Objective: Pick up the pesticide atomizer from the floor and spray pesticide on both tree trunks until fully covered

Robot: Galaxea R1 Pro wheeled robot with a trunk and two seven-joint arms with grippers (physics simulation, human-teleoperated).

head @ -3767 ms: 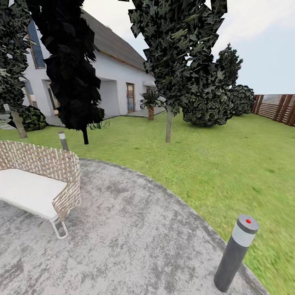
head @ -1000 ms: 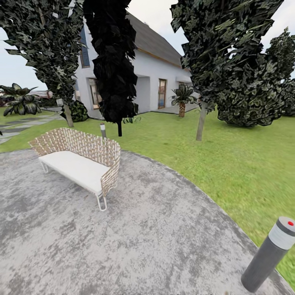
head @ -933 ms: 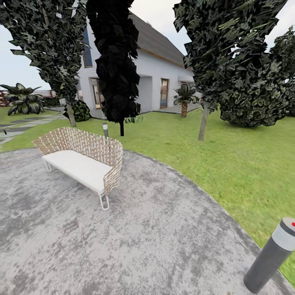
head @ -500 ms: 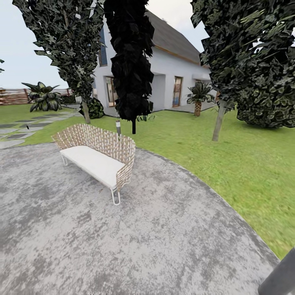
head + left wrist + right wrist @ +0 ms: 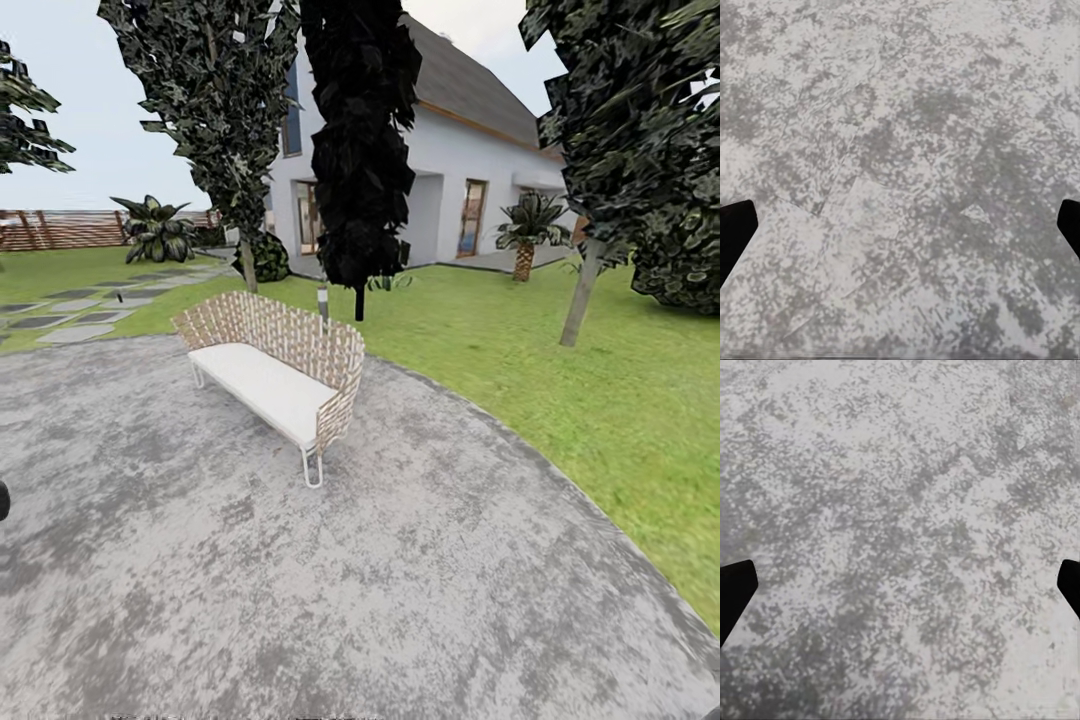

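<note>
The garden's lawn (image 5: pixel 520 360) spreads beyond a round grey paved area (image 5: pixel 300 580), with the white house (image 5: pixel 470 170) behind it. Two trees with jagged dark-green foliage rise from the grass on pale trunks, one behind the bench (image 5: pixel 247 268) and one at the right (image 5: pixel 578 305). The pesticide is out of view. My left gripper (image 5: pixel 900 232) is open over bare paving, its dark fingertips (image 5: pixel 735 236) far apart. Likewise open, my right gripper (image 5: pixel 900 589) hangs above the same grey ground.
A woven bench (image 5: pixel 275 365) with a white cushion stands on the paving. A black-foliaged tree (image 5: pixel 360 150) and a short lamp post (image 5: pixel 323 300) are behind it. Stepping stones (image 5: pixel 75 320) lead left toward the slat fence (image 5: pixel 55 230). A tiny dark object (image 5: pixel 118 297) there is unclear.
The camera has swung left, so the bench and house slide right in the picture. The grey bollard has left the lower right corner. Fence and stepping stones have come into sight.
</note>
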